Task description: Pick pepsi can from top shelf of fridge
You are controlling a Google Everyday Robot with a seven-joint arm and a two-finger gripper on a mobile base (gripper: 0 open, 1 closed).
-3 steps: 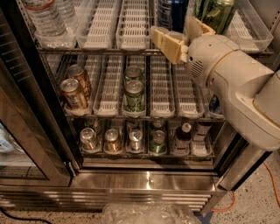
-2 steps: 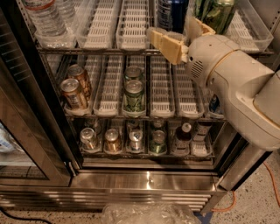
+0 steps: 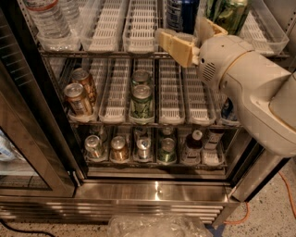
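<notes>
Tool (image 3: 182,28) near pepsi can (image 3: 178,13), top shelf (image 3: 106,32)

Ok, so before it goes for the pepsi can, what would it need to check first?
1. Is the door of the fridge swung out of the way: ok.
2. Is the pepsi can standing on the top shelf: ok, though only its lower part shows.
3. Is the gripper at top-shelf height, in front of the can: ok.
4. Are its fingers spread apart: ok.
5. Is the can between the fingers: not ok, it stands behind them.
6. Is there room beside the neighbouring green can: cannot tell.
</notes>
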